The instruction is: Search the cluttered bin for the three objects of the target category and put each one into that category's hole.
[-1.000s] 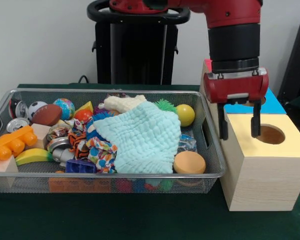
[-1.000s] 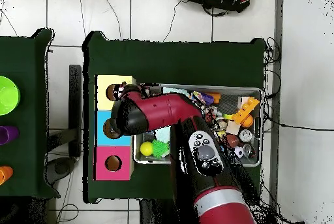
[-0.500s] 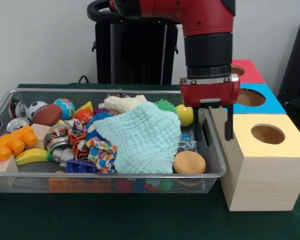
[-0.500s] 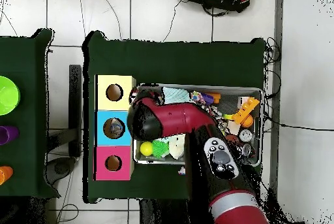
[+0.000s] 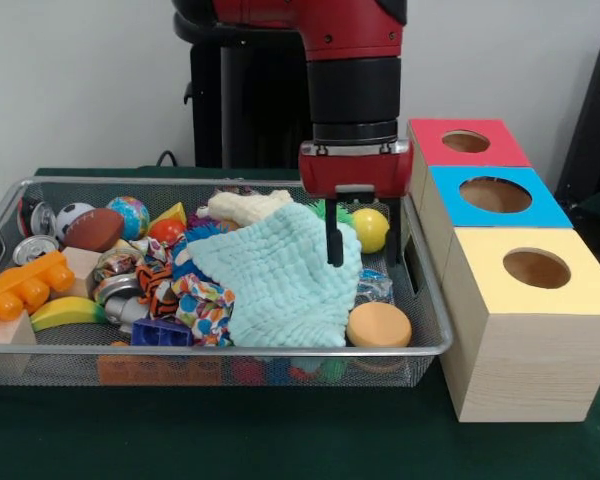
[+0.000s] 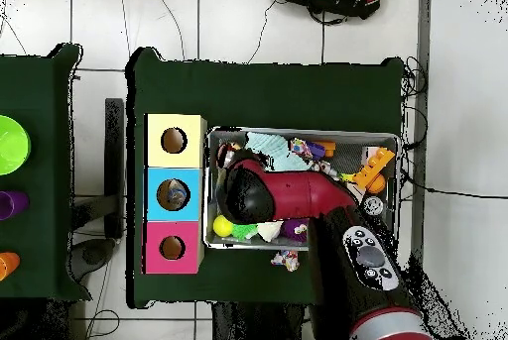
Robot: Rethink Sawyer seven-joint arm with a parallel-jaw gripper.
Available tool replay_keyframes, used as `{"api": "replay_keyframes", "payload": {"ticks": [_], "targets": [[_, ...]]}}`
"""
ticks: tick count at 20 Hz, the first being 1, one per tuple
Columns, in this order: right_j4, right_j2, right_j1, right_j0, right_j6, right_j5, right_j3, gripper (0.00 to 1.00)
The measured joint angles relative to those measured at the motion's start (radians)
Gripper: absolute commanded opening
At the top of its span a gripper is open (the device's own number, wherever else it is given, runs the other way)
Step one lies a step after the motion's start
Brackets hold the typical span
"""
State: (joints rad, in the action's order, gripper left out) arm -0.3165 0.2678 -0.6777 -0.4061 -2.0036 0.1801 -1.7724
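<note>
My gripper (image 5: 363,240) hangs open and empty over the right end of the wire bin (image 5: 180,352). Its left finger (image 5: 333,240) hangs in front of a pale blue cloth (image 5: 280,280) that covers the bin's middle. A yellow ball (image 5: 371,229) and a green spiky ball (image 5: 329,209) lie just behind the fingers. An orange round block (image 5: 378,324) sits below them at the bin's front. In the overhead view the arm's wrist (image 6: 243,192) covers the gripper, and the yellow ball (image 6: 223,226) shows beside it.
To the right of the bin stand three boxes with round holes: yellow (image 5: 570,290) nearest, blue (image 5: 540,210), red (image 5: 500,150). The bin's left half holds balls, cans, a football (image 5: 92,229), an orange brick (image 5: 20,285) and a banana (image 5: 65,312).
The arm has swung left from above the yellow box to over the bin's right end. The gripper stayed open and empty.
</note>
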Motion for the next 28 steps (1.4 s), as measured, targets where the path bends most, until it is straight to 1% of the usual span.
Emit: {"api": "replay_keyframes", "payload": {"ticks": [4,7,10,14,18,20,22,28], "targets": [[0.000,-0.012,0.001,0.007,0.000,0.000,-0.008,1.00],[0.000,-0.039,0.012,0.037,0.000,0.000,-0.008,1.00],[0.000,-0.066,0.031,0.077,0.000,0.000,-0.008,1.00],[0.000,-0.108,0.072,0.150,0.000,-0.012,-0.008,1.00],[0.000,-0.150,0.112,0.209,0.000,-0.063,-0.008,1.00],[0.001,-0.172,0.119,0.229,0.000,-0.098,-0.007,1.00],[0.001,-0.212,0.128,0.261,0.000,-0.171,-0.010,1.00],[0.001,-0.250,0.145,0.287,0.000,-0.267,-0.011,1.00]]}}
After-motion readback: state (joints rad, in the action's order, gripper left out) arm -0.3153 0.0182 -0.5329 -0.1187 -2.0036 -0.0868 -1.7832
